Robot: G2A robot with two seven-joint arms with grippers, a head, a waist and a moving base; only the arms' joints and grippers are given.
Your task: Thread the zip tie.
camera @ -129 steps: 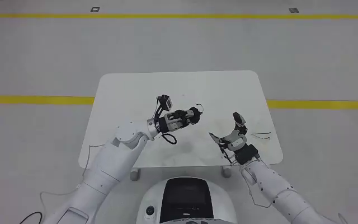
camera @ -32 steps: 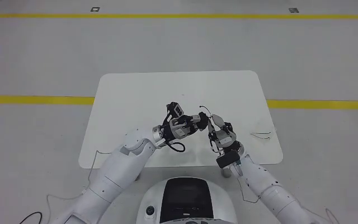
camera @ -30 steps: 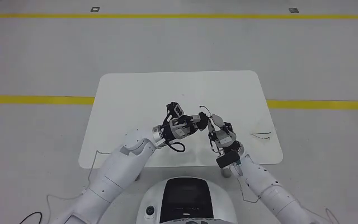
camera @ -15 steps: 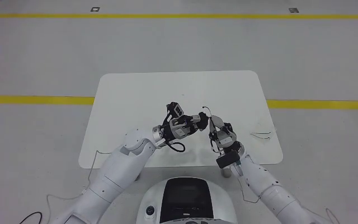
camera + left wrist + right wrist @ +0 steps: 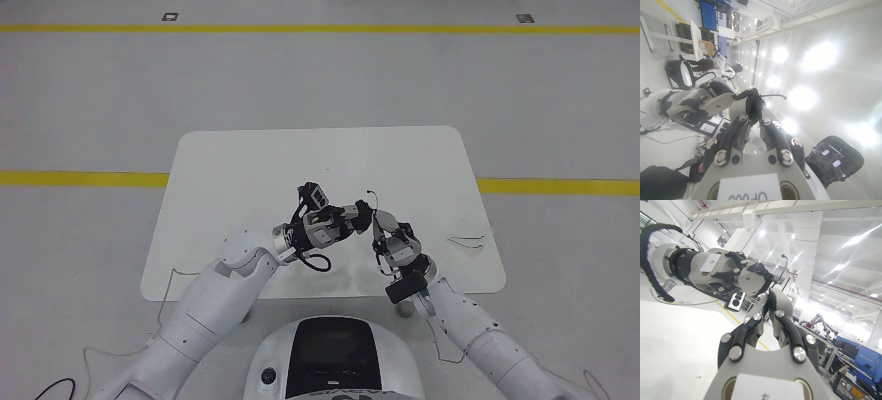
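A thin black zip tie [image 5: 372,198] is held in the air above the white table [image 5: 250,180], near its front middle. My left gripper [image 5: 362,211] is shut on it, with the free end and its small head [image 5: 785,97] sticking out past the fingertips. In the left wrist view my own gripper [image 5: 754,98] is pinched together. My right gripper [image 5: 380,222] meets it tip to tip. In the right wrist view, the right gripper [image 5: 770,292] is shut just under the left one [image 5: 762,279], on the strap's lower part, and the zip tie [image 5: 785,266] curves upward.
Another thin zip tie [image 5: 467,239] lies on the table near its right edge. The left arm's black cable [image 5: 312,262] loops under its wrist. Bare tabletop spreads to the left and back of the grippers.
Since 4.3 s ago the right gripper has come in from the right and shut beside the left one, which shifted right. Over the last second the zip tie's head drifted slightly right.
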